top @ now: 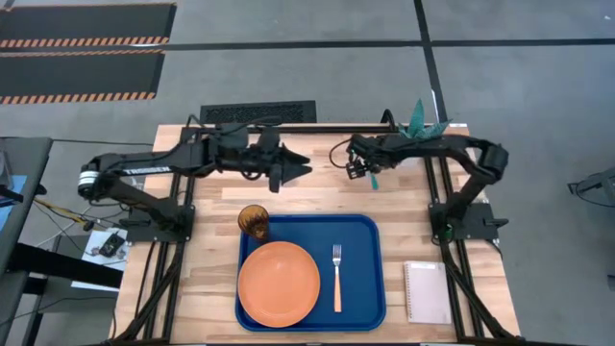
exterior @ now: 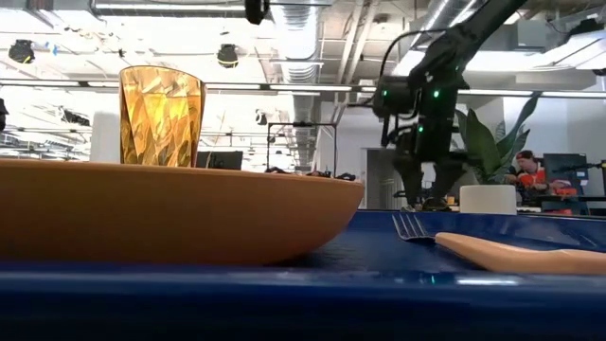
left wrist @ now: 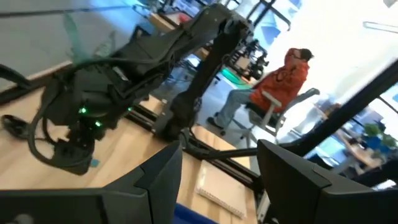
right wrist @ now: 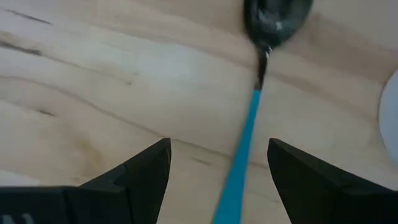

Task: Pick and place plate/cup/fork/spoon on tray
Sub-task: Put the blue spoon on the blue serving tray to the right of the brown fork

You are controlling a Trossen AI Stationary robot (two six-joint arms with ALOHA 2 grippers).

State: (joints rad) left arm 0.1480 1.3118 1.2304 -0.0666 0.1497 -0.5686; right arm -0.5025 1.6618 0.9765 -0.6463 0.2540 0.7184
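The orange plate, the amber cup and the orange-handled fork are on the blue tray. The teal-handled spoon lies flat on the wooden table at the far side, also in the high view. My right gripper is open above the spoon. Its fingers stand on either side of the handle without touching it. My left gripper is open and empty, held above the far middle of the table, and also shows in its own wrist view.
A white notepad lies right of the tray. A white pot with a green plant stands at the far right, close behind my right arm. In the room beyond the table, a person in an orange top sits on a chair.
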